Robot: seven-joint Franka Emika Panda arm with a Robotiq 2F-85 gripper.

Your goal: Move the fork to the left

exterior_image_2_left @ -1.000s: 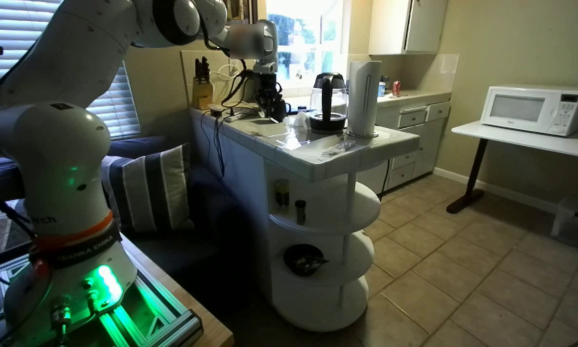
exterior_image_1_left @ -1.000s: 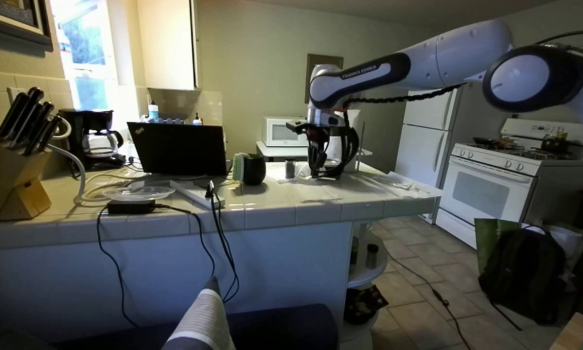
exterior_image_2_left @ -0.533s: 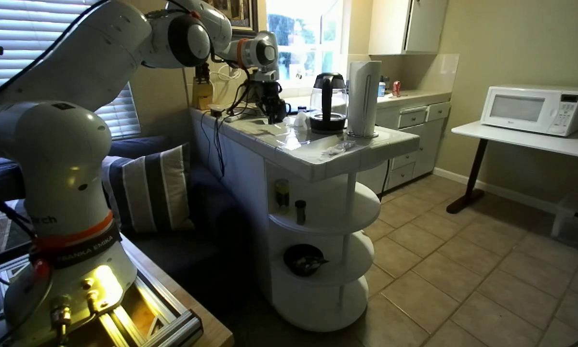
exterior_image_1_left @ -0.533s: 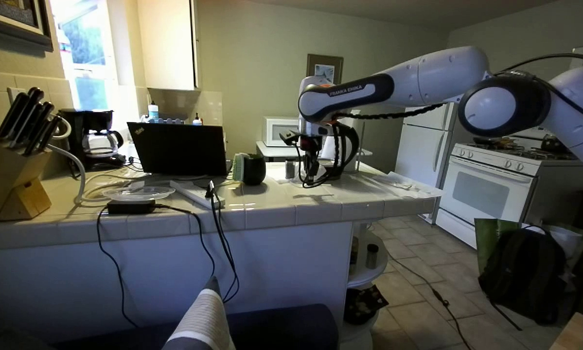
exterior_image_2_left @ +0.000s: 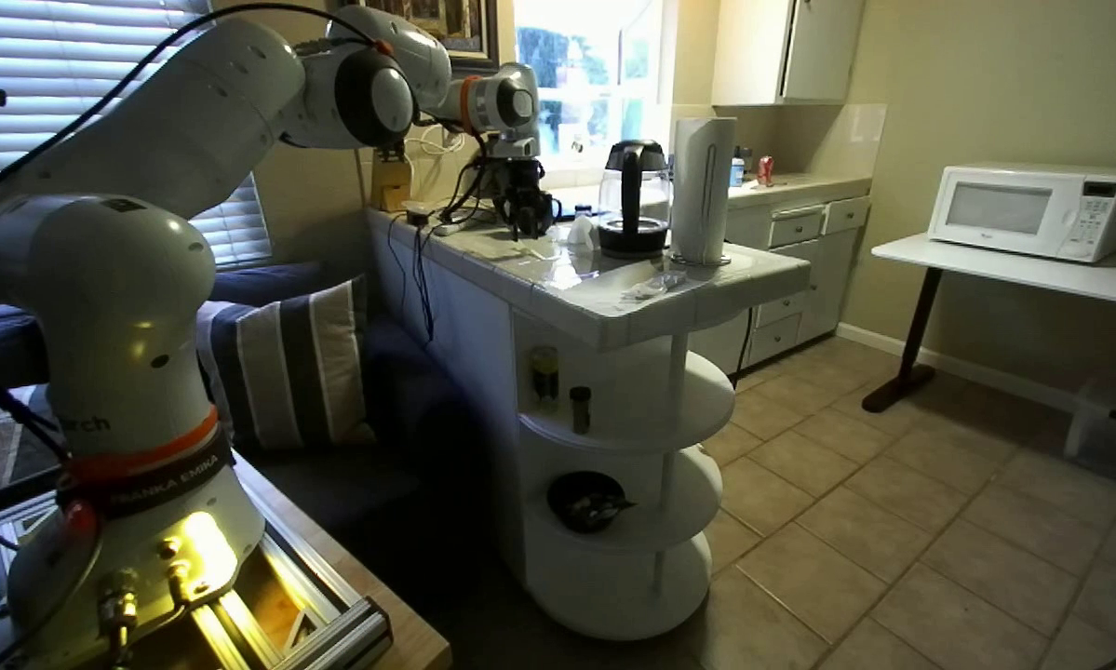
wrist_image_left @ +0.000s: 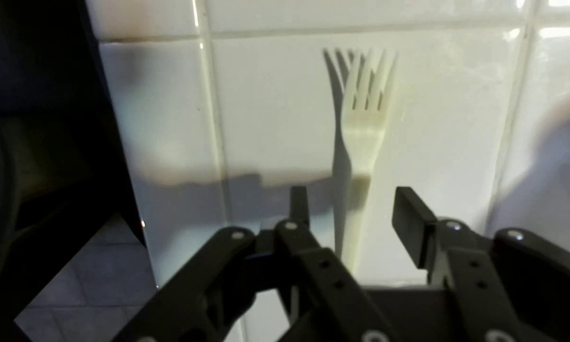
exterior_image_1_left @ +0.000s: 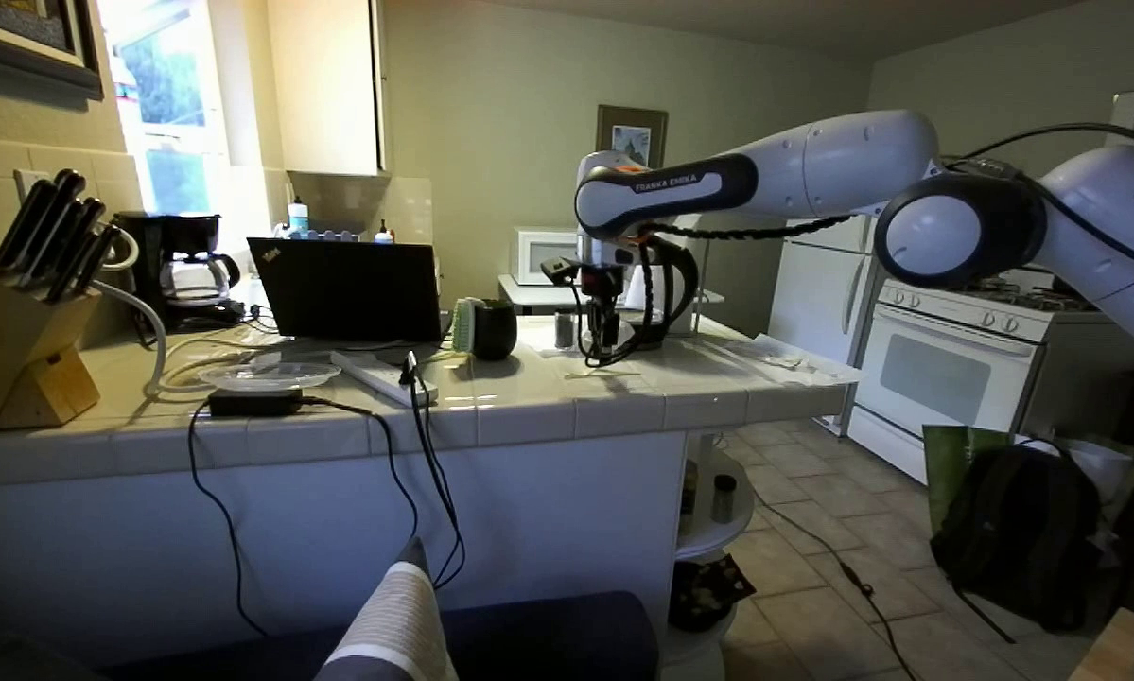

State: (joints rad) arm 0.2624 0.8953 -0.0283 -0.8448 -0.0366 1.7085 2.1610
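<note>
My gripper [wrist_image_left: 352,209] is over the fork [wrist_image_left: 363,137], jaws moderately spread, one either side of its handle with a gap on both; I have hold of nothing. Fork lies flat on the white tiled counter [wrist_image_left: 456,118], tines pointing away from the gripper in the wrist view. Near the gripper I see a small jar [exterior_image_1_left: 565,328], then the kettle [exterior_image_2_left: 632,200], paper towel roll [exterior_image_2_left: 704,191] just beside it. In an exterior view I also get a dark mug [exterior_image_1_left: 497,333], black laptop [exterior_image_1_left: 349,288] past that. Well apart: microwave [exterior_image_2_left: 1042,214] on a white table [exterior_image_2_left: 995,265].
</note>
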